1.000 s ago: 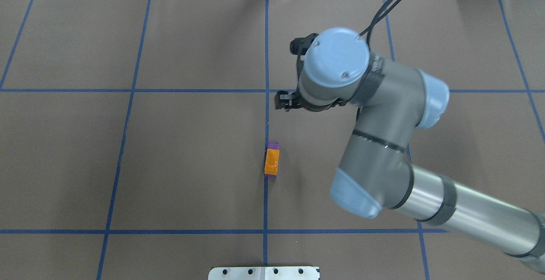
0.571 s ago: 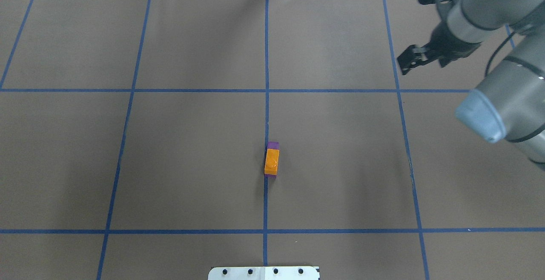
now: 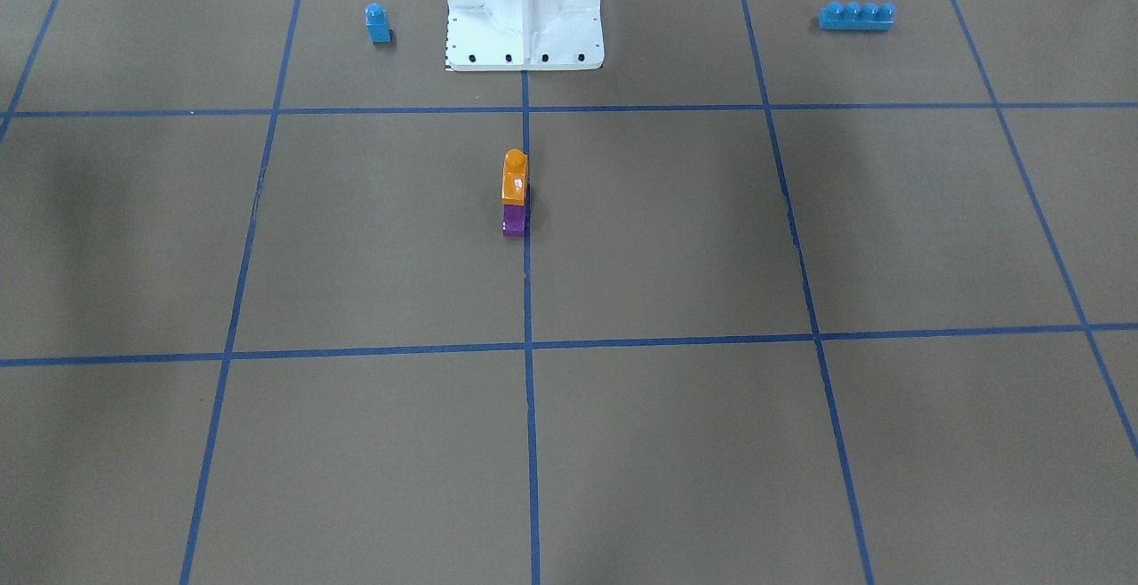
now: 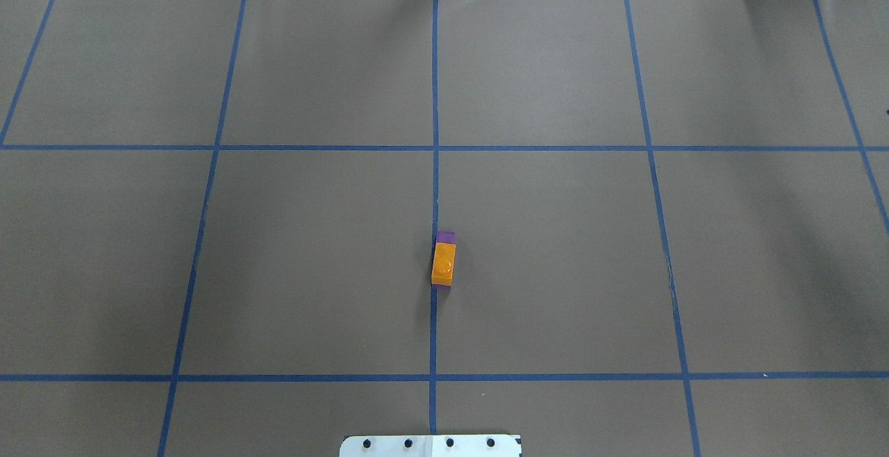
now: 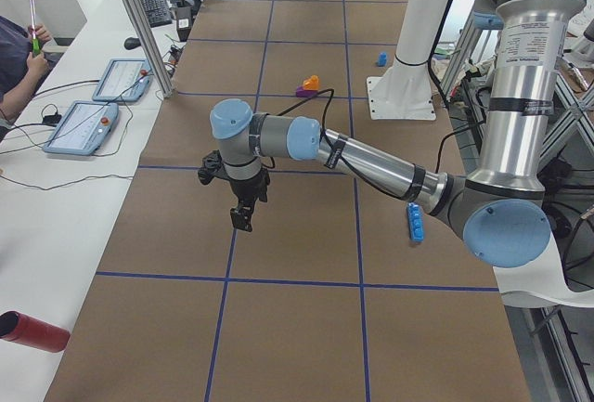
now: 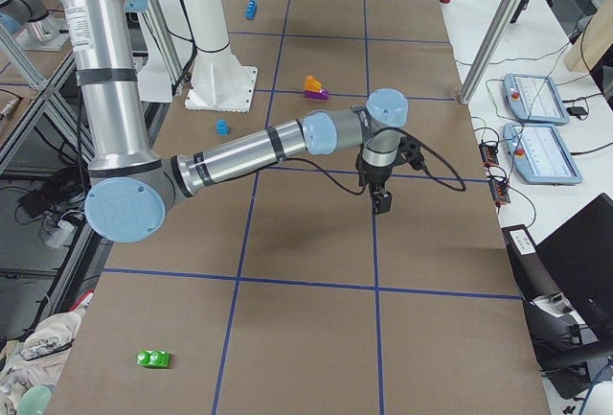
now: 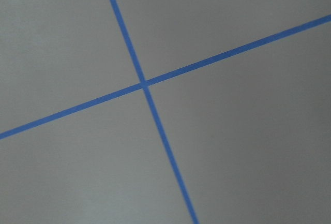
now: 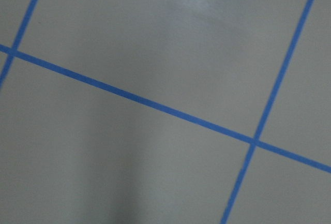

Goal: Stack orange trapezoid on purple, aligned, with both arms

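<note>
Counted on the brown table [image 4: 312, 235] with its blue tape grid: one orange trapezoid [image 4: 444, 265], one purple brick [image 4: 446, 237], two blue bricks, one green brick [image 6: 152, 358], one white pedestal [image 3: 524, 7].

Orange trapezoid seated on top of purple brick, stud uppermost, as a single stack at the table's middle, touching the central tape line. A strip of purple exposed at the far end in the overhead view.

Of the blue bricks: one small single-stud brick [image 3: 378, 23] and one long four-stud brick [image 3: 856, 16], on either side of the pedestal, well apart from the stack. Green brick alone near the table's end on the robot's right.

Two arms: left arm [image 5: 371, 161] and right arm [image 6: 249, 151], each stretched high over the table toward the operators' side, well apart from the stack. Left gripper [image 5: 243, 216] and right gripper [image 6: 383, 202] pointed down, held above bare table. Visible in the side views only, so impossible to tell whether the fingers are spread or closed. Wrist views: crossing tape lines only.

Beside the table: two control tablets [image 6: 536, 99] and one red cylinder [image 5: 32, 332].
</note>
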Available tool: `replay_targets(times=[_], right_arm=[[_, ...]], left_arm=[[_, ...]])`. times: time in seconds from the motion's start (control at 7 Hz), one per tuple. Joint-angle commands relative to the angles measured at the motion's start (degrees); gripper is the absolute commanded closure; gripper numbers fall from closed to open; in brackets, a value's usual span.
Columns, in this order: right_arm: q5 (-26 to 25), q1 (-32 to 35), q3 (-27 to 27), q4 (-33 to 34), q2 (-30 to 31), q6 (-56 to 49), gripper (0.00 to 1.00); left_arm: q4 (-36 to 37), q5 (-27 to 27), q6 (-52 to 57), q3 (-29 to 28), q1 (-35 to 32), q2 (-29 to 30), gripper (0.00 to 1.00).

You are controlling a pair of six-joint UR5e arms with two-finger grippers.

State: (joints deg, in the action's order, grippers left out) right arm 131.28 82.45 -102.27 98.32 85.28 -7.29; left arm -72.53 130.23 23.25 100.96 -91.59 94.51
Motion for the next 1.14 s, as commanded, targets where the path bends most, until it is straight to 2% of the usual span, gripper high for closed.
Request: replay_targets(times=[0.0, 0.14, 0.29, 0.43, 0.57, 1.0], right_arm=[[0.82, 5.6, 0.15, -0.76, 7.06, -3.08, 0.0], [0.82, 5.61, 0.05, -5.38, 10.14, -2.38, 0.0], [0.82, 5.61, 0.23, -8.82, 11.04, -0.2, 0.0], [0.82, 5.61, -0.21, -9.02, 10.96, 2.78, 0.0], [0.82, 5.61, -0.21, -9.11, 10.87, 2.81, 0.0], [0.82, 5.61, 0.23, -9.11, 10.87, 2.81, 0.0]], left_arm=[[-0.24, 0.03, 1.98, -0.5, -1.75, 0.06, 0.0], [-1.72, 0.11, 1.28, -3.11, -1.66, 0.41, 0.0], [-7.74, 1.07, 1.27, -6.01, -1.84, -0.89, 0.0], [-14.41, 4.56, 0.93, -6.48, -1.75, -5.17, 0.0], [-17.0, 7.47, -0.56, -6.66, -1.75, -5.65, 0.0], [-17.55, 8.11, -2.6, -6.22, -1.84, -5.74, 0.0]])
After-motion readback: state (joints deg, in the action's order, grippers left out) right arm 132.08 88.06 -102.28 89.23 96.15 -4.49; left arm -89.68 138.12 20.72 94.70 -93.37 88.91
